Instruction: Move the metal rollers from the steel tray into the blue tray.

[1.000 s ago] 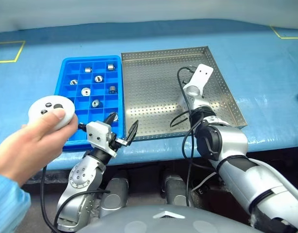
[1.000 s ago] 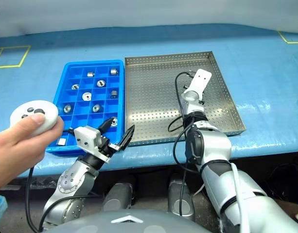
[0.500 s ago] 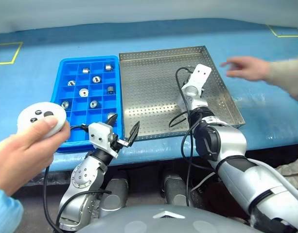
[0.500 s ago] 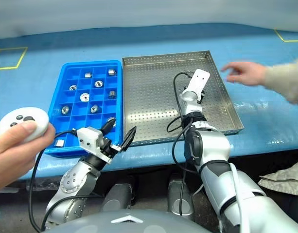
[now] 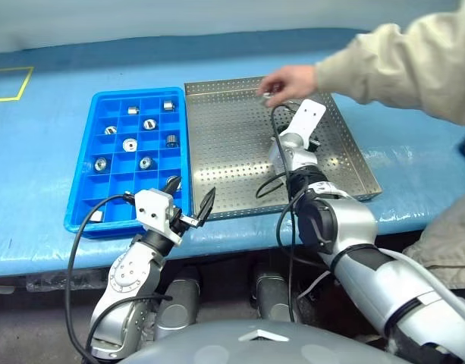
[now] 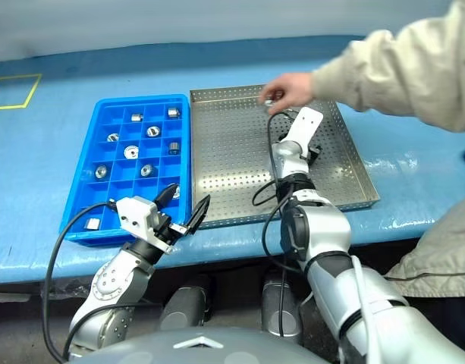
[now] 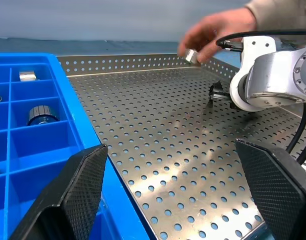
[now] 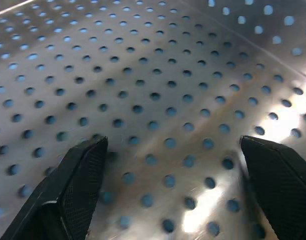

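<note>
Fingers first: the right gripper point(image 8: 170, 150) has its two black pads spread wide over bare perforated metal, nothing between them, and the left gripper point(image 7: 177, 192) is just as wide apart and empty, hanging at the near edge where the two trays meet, low in the left wrist view. In the head views the steel tray point(image 5: 232, 174) sits centre-right and its floor looks bare of parts. The blue tray point(image 5: 114, 208) lies touching its left rim, and the metal rollers point(image 5: 130, 144) rest in separate compartments, mostly in the upper half, with a few nearer the bottom. A person's hand point(image 5: 287, 80) reaches in from the upper right, pinching a single roller point(image 7: 191, 56) above the far part of the steel tray. My reading is that everything that lay in the tray is done, and only that hand-held piece is left to move, once it is set down
</note>
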